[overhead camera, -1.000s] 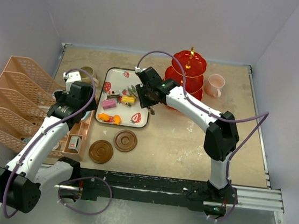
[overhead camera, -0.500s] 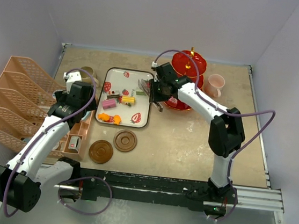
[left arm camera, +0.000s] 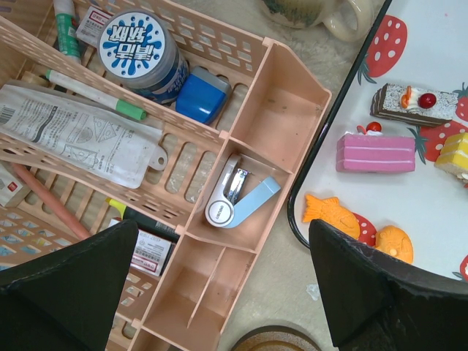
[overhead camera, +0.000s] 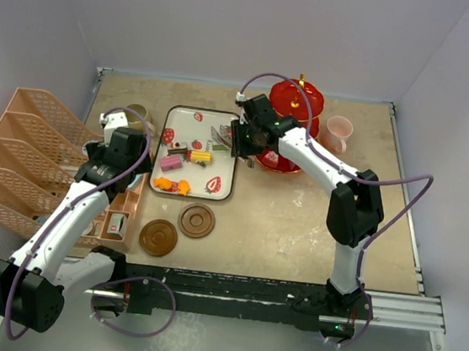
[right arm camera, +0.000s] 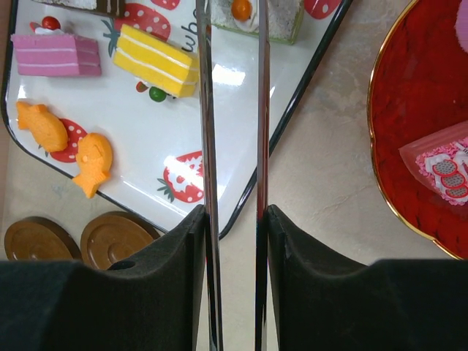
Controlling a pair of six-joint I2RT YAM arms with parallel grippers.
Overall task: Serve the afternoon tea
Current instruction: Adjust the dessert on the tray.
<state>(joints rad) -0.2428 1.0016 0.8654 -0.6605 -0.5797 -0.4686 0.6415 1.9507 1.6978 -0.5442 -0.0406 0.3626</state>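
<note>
At the back of the worktop (overhead camera: 297, 225), right of the tray (overhead camera: 194, 173), rises the stand (overhead camera: 306, 106): three red see-through tiers, gold-edged, on a gold stem. The right arm crosses its lower tiers in the top view, so they show only in part. The right wrist view cuts its bottom tier at the frame edge. A pink sweet (right arm camera: 442, 164) with red slices on top lies there, itself cut off. The other sweets (overhead camera: 188, 155) lie on the tray: a pink cake (right arm camera: 57, 55), a yellow cake (right arm camera: 155, 61), two orange fish (right arm camera: 42, 126) and a dark cake (left arm camera: 413, 102) with white icing. The pink mug (overhead camera: 338, 133) stands just right of the stand. The olive mug (overhead camera: 138, 116) stands by the tray's far left corner, half hidden by the left arm. The two brown coasters (overhead camera: 196, 220) lie side by side in front of the tray.

The right hand (right arm camera: 234, 213) is closed on the tweezers (right arm camera: 207, 110), a finger pressed to each blade. The blades stand apart and run off the top of the frame over the tray, so their tips are unseen. A pale sweet (right arm camera: 281, 18) with an orange ball lies under them there; whether they grip it I cannot tell. The left hand (left arm camera: 223, 234) is spread wide and holds nothing, above a peach organizer (left arm camera: 289, 95) with a stapler (left arm camera: 238, 201) in it.
</note>
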